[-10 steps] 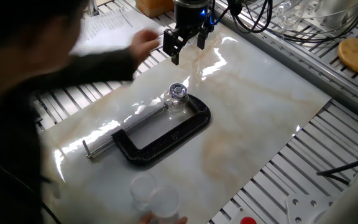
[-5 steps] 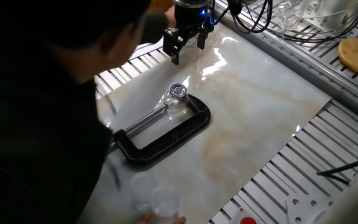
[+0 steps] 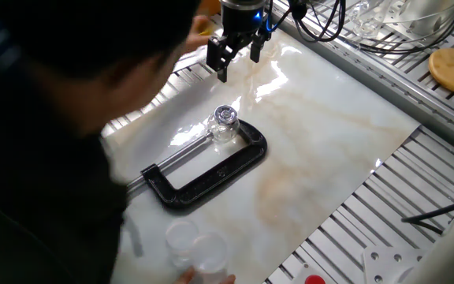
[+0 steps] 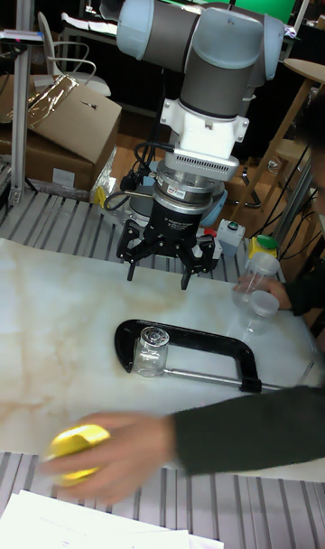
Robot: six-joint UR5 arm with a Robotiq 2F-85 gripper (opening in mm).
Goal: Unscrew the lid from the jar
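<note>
Tool [image 3: 239, 66]: released, its fingers spread with nothing between them; it hangs above the bench [image 3: 329, 134], apart from the jar.
Jar [image 3: 221, 132]: upright inside the black C-clamp [image 3: 211, 170], between the screw's end and the frame.
Lid [image 3: 226, 116]: sits on top of the jar.
C-clamp: lies flat on the marbled bench.
Person's hand [image 4: 117, 454]: blurred, over the bench edge, holding a yellow thing [image 4: 77, 448].
Clear cups [image 3: 197, 248]: at the bench edge, apart from the clamp.
</note>
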